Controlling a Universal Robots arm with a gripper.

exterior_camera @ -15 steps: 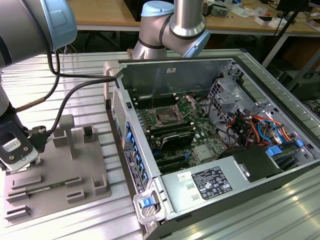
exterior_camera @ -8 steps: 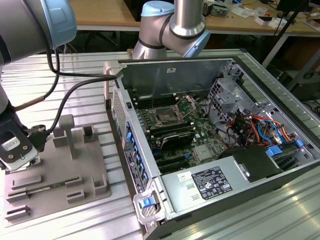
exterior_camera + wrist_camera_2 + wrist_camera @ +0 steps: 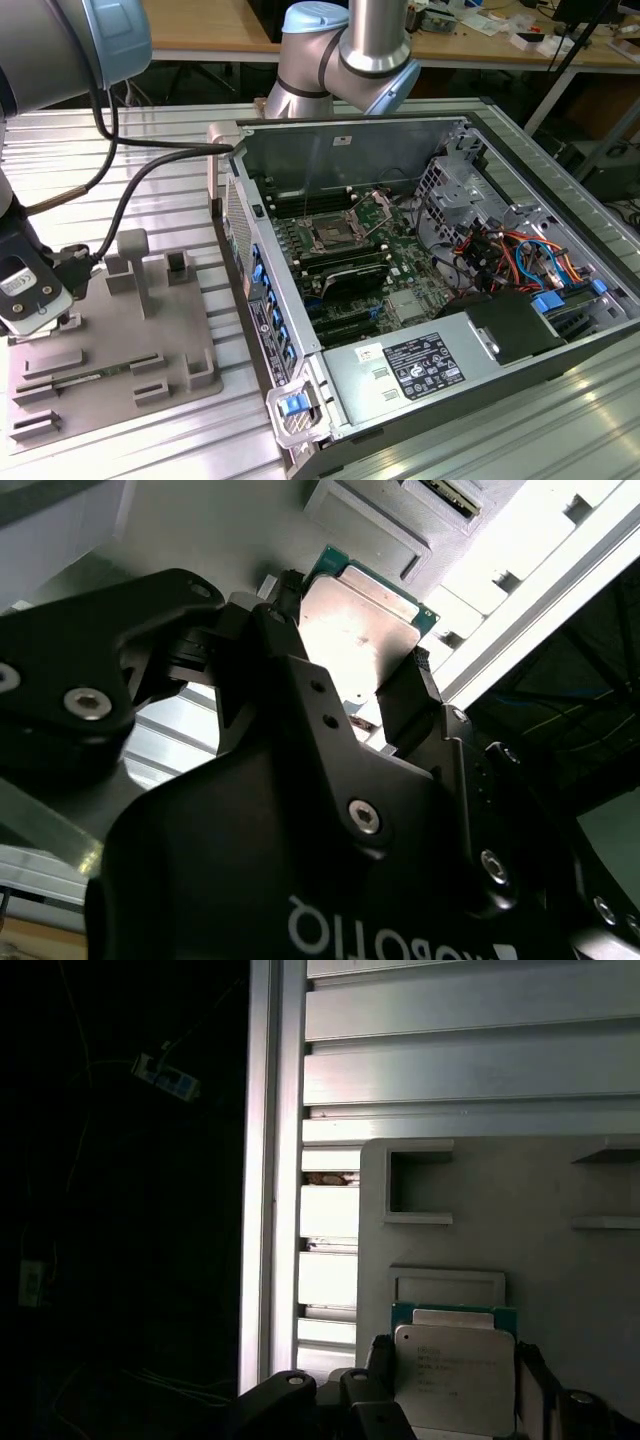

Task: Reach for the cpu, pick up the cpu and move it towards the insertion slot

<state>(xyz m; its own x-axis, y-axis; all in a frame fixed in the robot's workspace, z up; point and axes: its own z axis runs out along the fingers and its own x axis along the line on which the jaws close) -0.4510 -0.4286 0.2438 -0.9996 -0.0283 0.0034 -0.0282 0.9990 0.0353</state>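
The cpu (image 3: pixel 362 615), a flat square chip with a pale metal top and a green edge, sits between the two black fingers (image 3: pixel 408 695) of the gripper (image 3: pixel 350 665). The jaws are closed on its opposite sides, and in the first wrist view the cpu (image 3: pixel 455 1375) fills the gap between them. It hangs clear of the surface below. Beneath and around it lies the gray fixture plate (image 3: pixel 530 1190), with a shallow rectangular recess (image 3: pixel 447 1287) just beside the chip's green edge and an open-sided pocket (image 3: pixel 420 1185) farther on. The plate lies on a table (image 3: pixel 450 1050) of ribbed aluminium profiles. In the exterior view the gripper (image 3: pixel 60 318) stands over the plate's (image 3: pixel 110 350) edge at the exterior view's left, with the arm (image 3: pixel 350 50) reaching across behind. Well apart, toward the exterior view's right, an open computer case (image 3: pixel 340 150) holds a motherboard (image 3: pixel 400 270). On it sits the insertion slot (image 3: pixel 330 237), a silver-framed square socket with a dark centre and long black memory slots (image 3: pixel 350 278) beside it. Coloured cables (image 3: pixel 510 260) and a labelled power supply box (image 3: pixel 410 365) also lie inside the case.
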